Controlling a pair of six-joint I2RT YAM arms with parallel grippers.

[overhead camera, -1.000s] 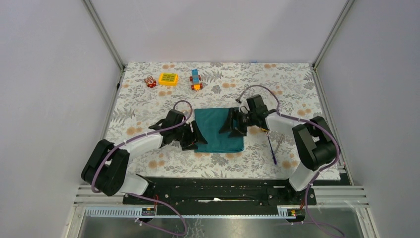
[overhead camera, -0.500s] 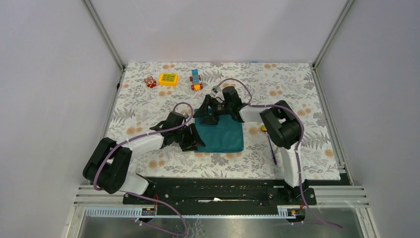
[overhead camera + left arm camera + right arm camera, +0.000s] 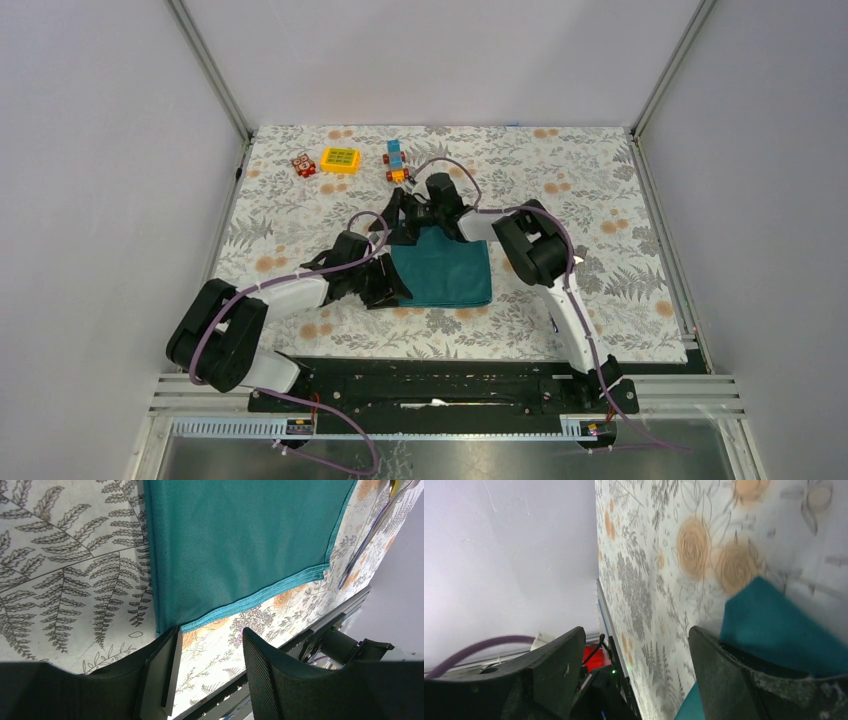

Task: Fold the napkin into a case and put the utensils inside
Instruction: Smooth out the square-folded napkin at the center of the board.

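Napkin [image 3: 450, 272]: dark teal, folded flat rectangle, hemmed edges, centre frame on floral counter [image 3: 600, 180]. Left hand [image 3: 211, 632] parted at lower-left corner; right hand [image 3: 636, 630] wide at upper-left corner.

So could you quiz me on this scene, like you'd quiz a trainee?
1. True or false: the utensils already lie inside the teal napkin.
2. Which corner of the napkin is the right hand at? A) near right B) far left C) far right
3. Fill in: the left hand, at the napkin's near left corner, is ____ (open or shut).
Key: 1 false, they lie beside it; 2 B; 3 open.
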